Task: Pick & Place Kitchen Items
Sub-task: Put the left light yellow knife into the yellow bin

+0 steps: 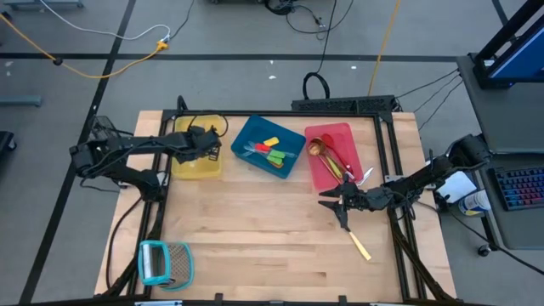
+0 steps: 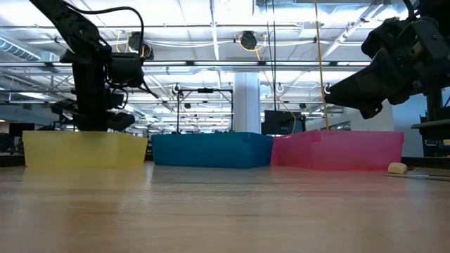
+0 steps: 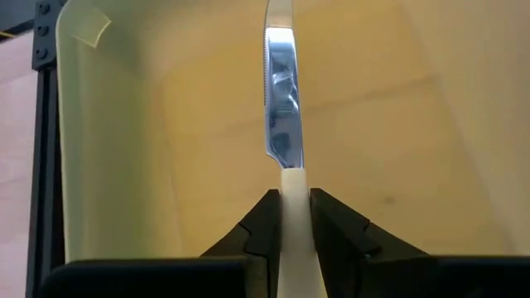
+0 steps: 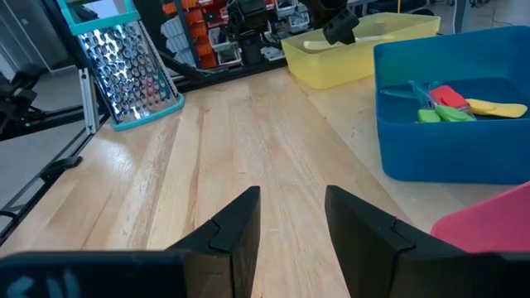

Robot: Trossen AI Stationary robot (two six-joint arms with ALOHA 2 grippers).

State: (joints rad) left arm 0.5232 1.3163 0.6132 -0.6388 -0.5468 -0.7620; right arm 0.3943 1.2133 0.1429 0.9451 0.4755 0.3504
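Dark fingers (image 3: pixel 269 236) of the left claw (image 3: pixel 294 217) sit closest to the lens, pinched on the cream handle of a knife (image 3: pixel 281 124). Its blade runs straight out ahead of the fingertips, long axis in line with the claw, over the floor of the yellow tray (image 3: pixel 397 108). So the knife is still in the grip, inside the tray walls, and the coming release seems to hinge on one thing: the blade points away from the claw along the tray floor, so letting go should lay it flat there.

Outward from that claw, the overhead view shows a blue tray (image 1: pixel 269 146) beside the yellow one, holding green, yellow and red tools (image 1: pixel 270 150), then a red tray (image 1: pixel 333 156) with spoons (image 1: pixel 323 150).

Over on the other side, the right claw (image 4: pixel 291 217) hangs above bare table (image 4: pixel 248 149) with its fingers parted and nothing between them. A second cream-handled knife (image 1: pixel 360 246) lies just beyond it toward the table's near edge, angled, and this arm is clearly the nearer one to it.

Only the left wrist view proves the grip on the handle; from above the claw hides it. Level with the table, a cream handle end (image 2: pixel 398 168) shows beside the red tray. A grater (image 4: pixel 124 62) rests far across the table.
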